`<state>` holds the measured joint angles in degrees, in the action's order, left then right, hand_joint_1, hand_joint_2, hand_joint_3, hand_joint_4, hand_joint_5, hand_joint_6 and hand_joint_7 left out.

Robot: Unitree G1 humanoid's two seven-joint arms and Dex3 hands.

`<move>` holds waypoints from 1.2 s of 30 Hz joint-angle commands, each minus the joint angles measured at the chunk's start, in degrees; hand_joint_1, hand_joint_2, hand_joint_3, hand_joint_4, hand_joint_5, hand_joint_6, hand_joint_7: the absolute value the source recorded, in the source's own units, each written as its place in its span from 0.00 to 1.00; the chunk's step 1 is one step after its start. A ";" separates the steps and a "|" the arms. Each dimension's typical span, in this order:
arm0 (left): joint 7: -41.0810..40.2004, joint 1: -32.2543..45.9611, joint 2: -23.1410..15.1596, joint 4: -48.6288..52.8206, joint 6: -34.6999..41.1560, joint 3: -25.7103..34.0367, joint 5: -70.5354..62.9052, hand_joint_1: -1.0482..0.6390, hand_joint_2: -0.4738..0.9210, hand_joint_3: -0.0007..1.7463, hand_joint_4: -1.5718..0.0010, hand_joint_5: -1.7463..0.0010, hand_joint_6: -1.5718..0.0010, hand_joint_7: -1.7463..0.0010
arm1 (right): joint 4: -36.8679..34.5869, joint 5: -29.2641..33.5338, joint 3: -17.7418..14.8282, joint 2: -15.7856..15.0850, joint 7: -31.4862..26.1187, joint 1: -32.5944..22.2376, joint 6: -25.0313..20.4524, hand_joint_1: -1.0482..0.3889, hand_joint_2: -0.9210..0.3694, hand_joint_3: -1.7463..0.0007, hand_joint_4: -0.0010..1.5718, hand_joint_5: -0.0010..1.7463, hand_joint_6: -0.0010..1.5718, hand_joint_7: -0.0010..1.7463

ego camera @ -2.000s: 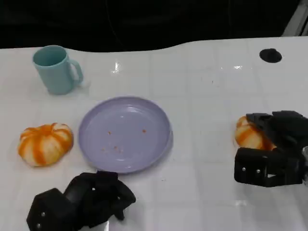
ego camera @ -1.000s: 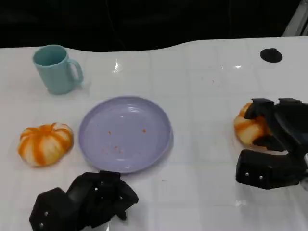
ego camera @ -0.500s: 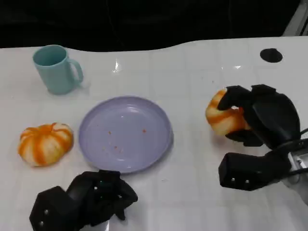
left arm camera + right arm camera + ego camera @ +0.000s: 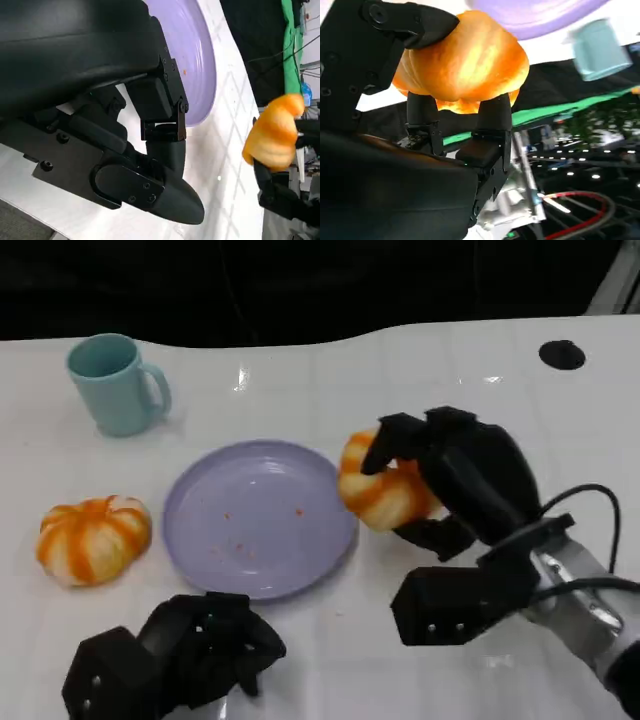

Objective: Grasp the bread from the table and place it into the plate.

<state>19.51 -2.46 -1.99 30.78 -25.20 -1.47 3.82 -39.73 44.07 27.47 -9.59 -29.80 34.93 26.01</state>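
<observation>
Right hand (image 4: 450,480), black, at centre right of the frame, grips an orange-striped round bread roll (image 4: 380,490) lifted beside the round lilac plate (image 4: 260,517)'s right rim. Left hand (image 4: 200,650), lower left, rests curled and empty on the white tabletop (image 4: 450,370).

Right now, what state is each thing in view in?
held bread: gripped by the right hand, lifted at the plate's right edge
second bread: resting on the table, left of the plate
plate: on the table, a few crumbs only
mug: upright
left hand: curled, holding nothing
</observation>
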 commanded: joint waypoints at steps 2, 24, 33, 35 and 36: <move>-0.09 0.27 -1.03 0.86 0.13 0.33 -0.12 0.03 0.98 0.00 0.36 0.18 0.22 0.56 | -6.79 -2.75 0.82 3.42 1.89 3.58 5.74 0.72 0.52 0.25 0.61 1.00 0.55 0.89; 0.48 0.79 -0.86 1.10 -0.31 -0.13 0.22 0.04 0.98 0.00 0.36 0.18 0.22 0.56 | -23.07 -2.08 3.64 13.09 3.42 11.68 4.73 0.58 0.19 0.71 0.27 0.34 0.40 0.13; 0.30 0.90 -0.67 1.16 -1.04 -0.10 0.25 0.02 0.98 0.00 0.38 0.17 0.23 0.55 | -17.96 -0.63 5.95 11.37 9.53 10.34 -0.73 0.35 0.00 0.91 0.01 0.12 0.13 0.00; 0.24 0.72 -0.62 1.44 -1.48 -0.11 0.14 0.02 0.99 0.00 0.38 0.17 0.23 0.55 | -15.91 -1.28 5.69 10.42 11.26 9.38 -0.41 0.32 0.00 0.90 0.00 0.12 0.13 0.00; 0.33 0.66 -0.62 1.53 -1.53 -0.10 0.18 0.02 0.99 0.00 0.38 0.17 0.23 0.54 | -14.86 -1.33 5.70 9.95 11.96 8.91 -0.43 0.31 0.00 0.90 0.00 0.12 0.12 0.00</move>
<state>19.55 -2.70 -1.98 31.61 -26.40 -1.75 3.83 -57.07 43.81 33.40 2.14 -19.67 45.03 25.53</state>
